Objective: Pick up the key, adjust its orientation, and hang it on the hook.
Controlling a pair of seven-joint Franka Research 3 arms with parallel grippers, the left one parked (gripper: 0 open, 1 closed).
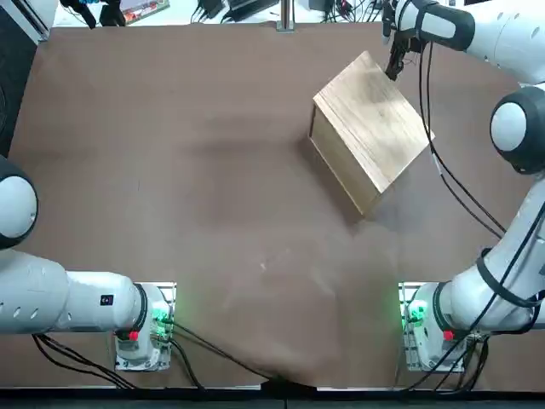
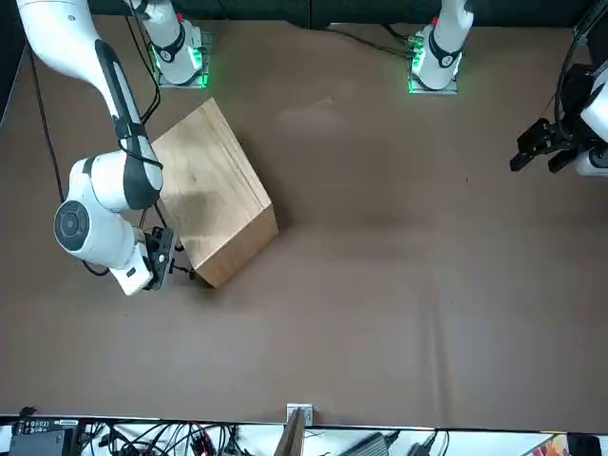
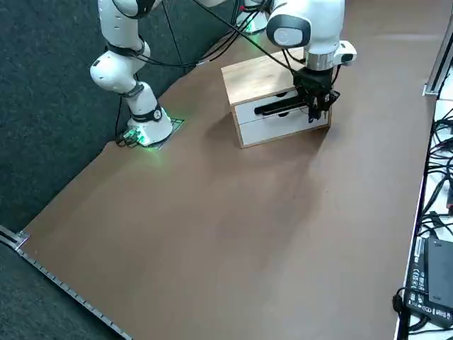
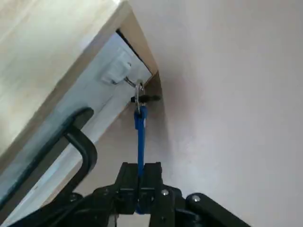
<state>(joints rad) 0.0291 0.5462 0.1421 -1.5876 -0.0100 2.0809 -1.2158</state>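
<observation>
- Your right gripper [image 4: 139,182] is pinching the blue key [image 4: 139,142] tight, so it can't slip.
- The key sticks straight out from the fingers, so its ring [image 4: 138,92] can reach the hook [image 4: 127,80].
- The ring looks like it is on the hook now, or touching it.
- The hook sits on the white front of the box [image 1: 372,128], near its corner.
- From above, the gripper is at the box's 1 o'clock.

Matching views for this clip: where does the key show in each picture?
Top view: not visible; the right gripper is at the wooden box's far corner.
Front view: not visible; hidden by the gripper beside the box.
Right side view: too small to make out at the gripper.
Right wrist view: key centre, held in the gripper, ring at the hook.
Shared landmark: the wooden box.
</observation>
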